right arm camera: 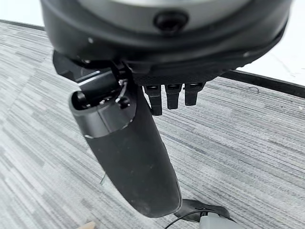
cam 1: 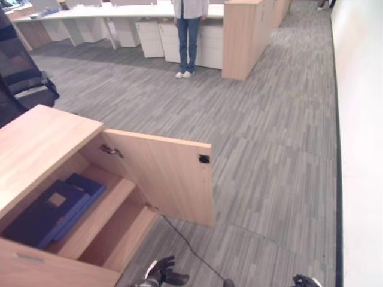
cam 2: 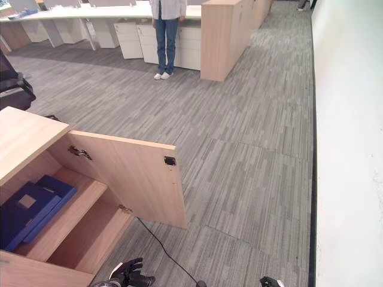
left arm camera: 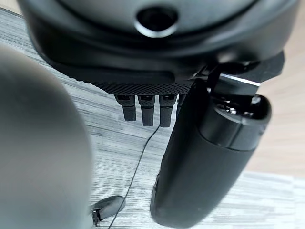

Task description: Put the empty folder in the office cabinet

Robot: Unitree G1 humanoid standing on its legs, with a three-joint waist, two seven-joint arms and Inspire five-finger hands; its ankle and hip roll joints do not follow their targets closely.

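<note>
At the lower left of the frame we see the blue folder lying flat on the cabinet shelf, long axis running up-right. Our left hand, relaxed and empty, hangs nearer it, lower centre; the right hand, likewise released, is lower right.
</note>
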